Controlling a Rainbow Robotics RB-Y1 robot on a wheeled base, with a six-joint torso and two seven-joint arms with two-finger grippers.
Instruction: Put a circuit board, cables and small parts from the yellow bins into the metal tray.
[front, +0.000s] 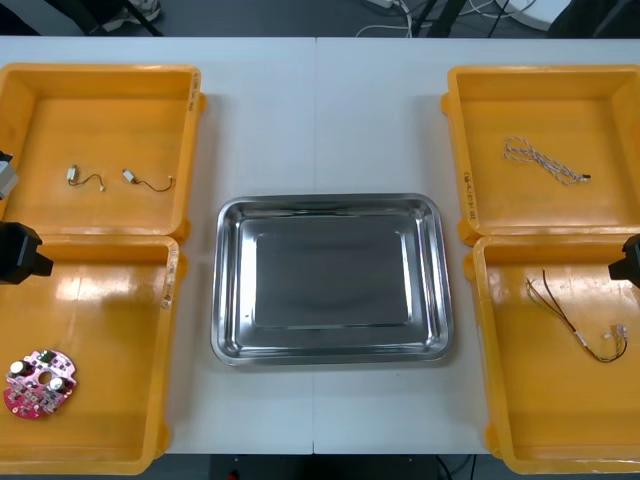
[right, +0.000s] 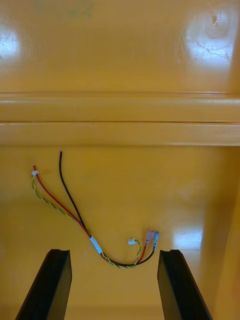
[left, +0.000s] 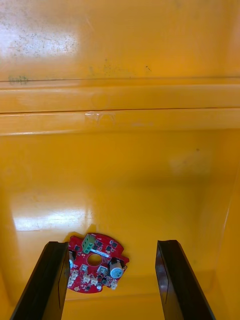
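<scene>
Our left gripper (left: 112, 243) hangs over the near left yellow bin (front: 110, 340) with its fingers apart, and the round red circuit board (left: 95, 262) lies on the bin floor between them. Our right gripper (right: 114, 251) is spread wide too, above the red and yellow cable (right: 75, 212) in the near right yellow bin (front: 540, 400). The metal tray (front: 330, 205) is bare and shiny. Two short cables with small connectors lie in the far left bin (front: 110, 120).
</scene>
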